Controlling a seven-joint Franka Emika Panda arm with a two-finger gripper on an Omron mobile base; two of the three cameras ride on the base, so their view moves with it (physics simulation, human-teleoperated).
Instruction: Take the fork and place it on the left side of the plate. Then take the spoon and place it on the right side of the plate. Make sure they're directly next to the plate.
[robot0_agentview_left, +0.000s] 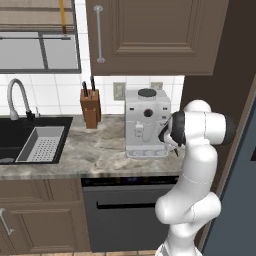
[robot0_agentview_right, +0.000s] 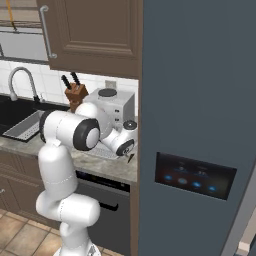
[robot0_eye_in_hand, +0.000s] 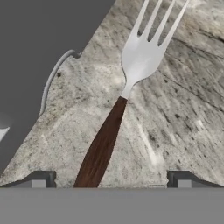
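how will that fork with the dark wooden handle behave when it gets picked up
The silver-tined fork with a dark brown handle is probably rigid and light. Lying flat on the marbled stone counter, it offers little height to pinch, so it may slip or pivot between the open tool.

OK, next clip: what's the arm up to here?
The arm is reaching down to the counter beside the coffee machine, going for the fork. In the hand view the fork lies flat on the stone, its dark handle running between the fingertips of the open pincer. Nothing is gripped yet. A knife block and a sink sit further left.
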